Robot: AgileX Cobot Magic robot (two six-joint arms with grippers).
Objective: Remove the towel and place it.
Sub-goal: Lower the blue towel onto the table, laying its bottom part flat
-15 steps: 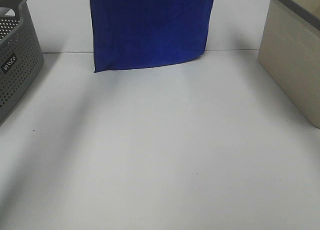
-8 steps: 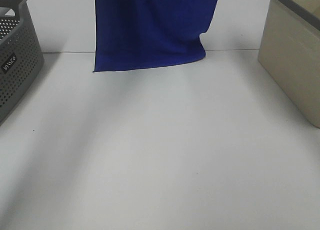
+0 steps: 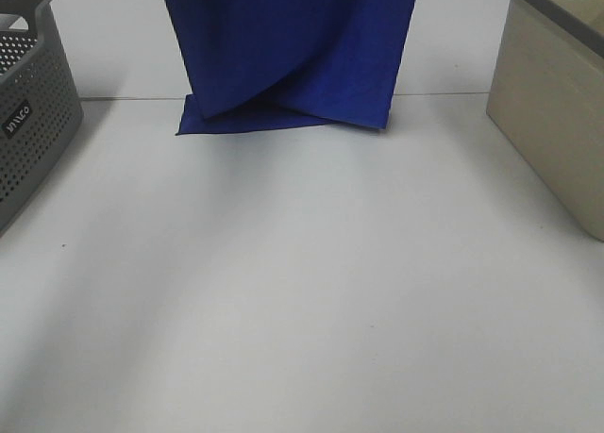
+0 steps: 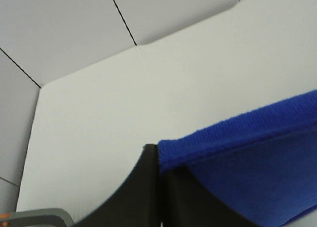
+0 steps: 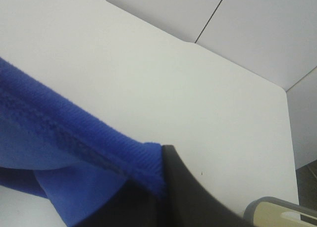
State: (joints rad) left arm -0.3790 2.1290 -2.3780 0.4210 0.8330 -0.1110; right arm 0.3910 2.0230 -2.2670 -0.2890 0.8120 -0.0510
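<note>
The royal-blue towel (image 3: 288, 46) hangs from above the top edge of the exterior high view. Its lower end lies folded on the white table near the far edge. Both grippers are out of that view. In the left wrist view, my left gripper (image 4: 157, 160) is shut on a stitched top corner of the towel (image 4: 247, 153). In the right wrist view, my right gripper (image 5: 161, 170) is shut on the other top corner of the towel (image 5: 64, 133). The towel's white tag does not show.
A grey perforated basket (image 3: 28, 112) stands at the left edge of the table. A beige bin (image 3: 552, 112) stands at the right edge. The white table (image 3: 302, 291) spreads in front of the towel.
The towel has come down. Its lower edge, which hung just above the table, now rests on the table and has folded over itself.
</note>
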